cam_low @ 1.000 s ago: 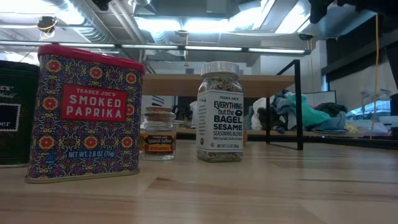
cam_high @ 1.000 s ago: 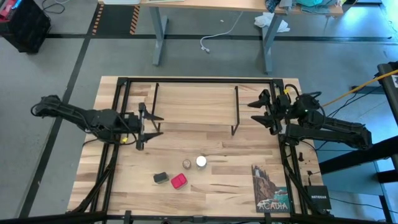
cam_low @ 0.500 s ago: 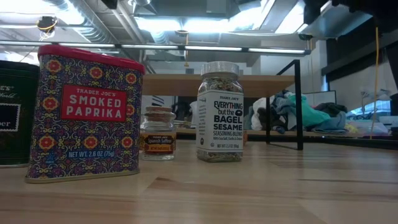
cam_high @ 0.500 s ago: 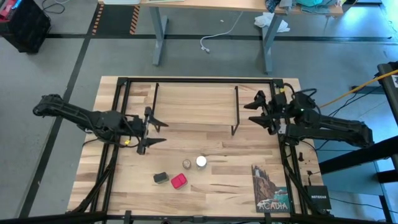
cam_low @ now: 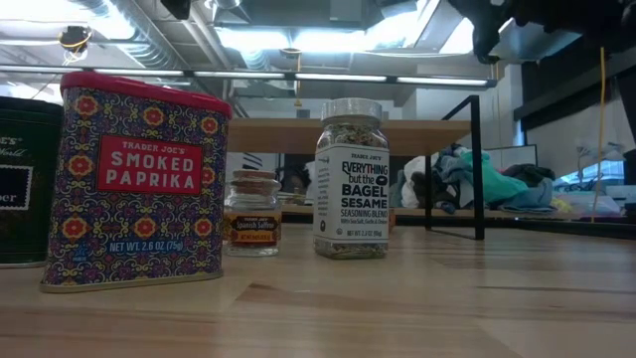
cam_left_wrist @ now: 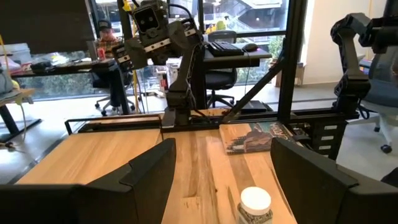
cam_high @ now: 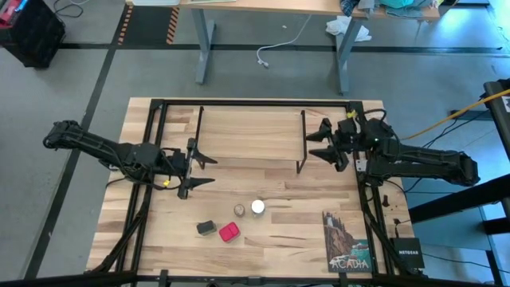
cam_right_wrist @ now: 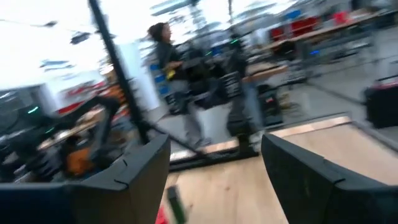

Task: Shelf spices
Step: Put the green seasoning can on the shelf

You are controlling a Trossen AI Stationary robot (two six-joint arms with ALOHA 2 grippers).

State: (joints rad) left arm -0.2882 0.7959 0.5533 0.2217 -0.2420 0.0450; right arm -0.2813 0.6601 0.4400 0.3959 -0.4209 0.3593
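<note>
Partly cropped: dark tin [cam_low: 20, 179] at low view's edge.

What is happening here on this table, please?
Nothing has been shelved yet. Four spices stand in a group on the table's near part: the smoked paprika tin, a dark tin, a small cork-topped jar and the everything bagel seasoning jar. The wooden shelf has nothing on it. The left hand hovers open by the shelf's left end, facing the spices. The right hand is open at the shelf's right end. Neither holds anything.
</note>
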